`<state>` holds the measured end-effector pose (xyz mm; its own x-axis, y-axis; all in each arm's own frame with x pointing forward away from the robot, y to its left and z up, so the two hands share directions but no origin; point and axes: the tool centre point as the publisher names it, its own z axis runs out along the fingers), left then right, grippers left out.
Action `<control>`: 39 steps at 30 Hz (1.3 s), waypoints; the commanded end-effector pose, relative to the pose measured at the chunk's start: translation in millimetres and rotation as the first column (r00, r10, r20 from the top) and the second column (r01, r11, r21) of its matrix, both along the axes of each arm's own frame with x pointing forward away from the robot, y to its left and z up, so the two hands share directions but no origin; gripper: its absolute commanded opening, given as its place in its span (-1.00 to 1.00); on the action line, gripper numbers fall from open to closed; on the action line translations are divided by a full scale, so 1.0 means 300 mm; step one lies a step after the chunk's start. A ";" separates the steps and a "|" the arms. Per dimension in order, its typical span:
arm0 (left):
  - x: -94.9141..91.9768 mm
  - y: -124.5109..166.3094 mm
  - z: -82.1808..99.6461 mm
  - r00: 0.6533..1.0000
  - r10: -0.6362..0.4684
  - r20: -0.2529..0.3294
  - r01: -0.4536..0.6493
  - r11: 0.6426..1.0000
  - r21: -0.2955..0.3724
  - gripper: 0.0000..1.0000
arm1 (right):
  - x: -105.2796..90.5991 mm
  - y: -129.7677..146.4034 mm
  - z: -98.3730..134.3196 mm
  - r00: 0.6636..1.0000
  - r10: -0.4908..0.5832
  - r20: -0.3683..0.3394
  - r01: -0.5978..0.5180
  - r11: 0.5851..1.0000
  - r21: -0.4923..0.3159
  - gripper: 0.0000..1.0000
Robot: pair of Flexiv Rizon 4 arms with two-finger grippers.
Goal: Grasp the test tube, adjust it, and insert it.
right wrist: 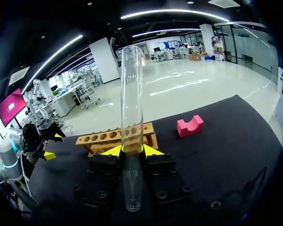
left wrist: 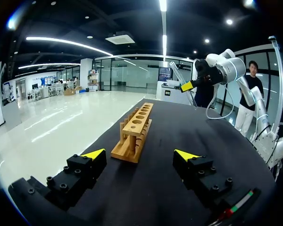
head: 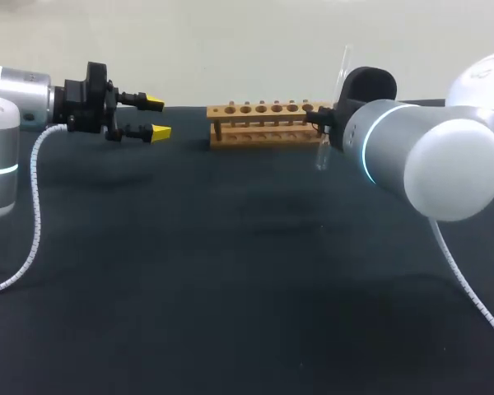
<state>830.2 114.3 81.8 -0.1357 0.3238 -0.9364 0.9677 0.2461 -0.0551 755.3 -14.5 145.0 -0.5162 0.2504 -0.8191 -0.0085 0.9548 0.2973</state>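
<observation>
A clear glass test tube (right wrist: 131, 113) stands nearly upright between the yellow tips of my right gripper (right wrist: 132, 150), which is shut on it. In the head view the tube (head: 333, 107) hangs beside the right end of the wooden rack (head: 267, 123), and the gripper's yellow tips are out of sight. The rack (right wrist: 117, 136) lies just ahead of that gripper, its row of holes facing up. My left gripper (head: 156, 117) hovers open to the left of the rack, holding nothing. From the left wrist the rack (left wrist: 134, 132) runs away ahead of the open fingers (left wrist: 140, 154).
A pink block with a notch (right wrist: 190, 125) sits on the dark table (head: 230, 271) beyond the rack's right end. A white coiled cable (head: 34, 206) hangs from my left arm over the table.
</observation>
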 end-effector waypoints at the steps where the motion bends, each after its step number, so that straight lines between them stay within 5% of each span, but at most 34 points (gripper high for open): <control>1: -0.004 0.000 -0.003 1.000 0.003 0.005 -0.003 1.000 -0.002 1.00 | -0.002 -0.002 -0.001 1.000 0.001 0.003 -0.001 1.000 0.002 -1.00; 22: -0.004 0.000 -0.003 1.000 0.003 0.005 -0.003 1.000 -0.002 1.00 | -0.002 -0.002 -0.001 1.000 0.001 0.003 -0.001 1.000 0.002 -1.00; 39: -0.004 0.000 -0.003 1.000 0.003 0.005 -0.003 1.000 -0.002 1.00 | 0.166 0.059 0.049 0.958 0.056 0.281 -0.049 0.998 -0.031 -1.00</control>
<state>830.2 114.3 81.8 -0.1357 0.3238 -0.9364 0.9677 0.2461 -0.0551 793.5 -1.8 167.1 -0.3004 0.1985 -0.9329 -0.1143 0.9636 0.2418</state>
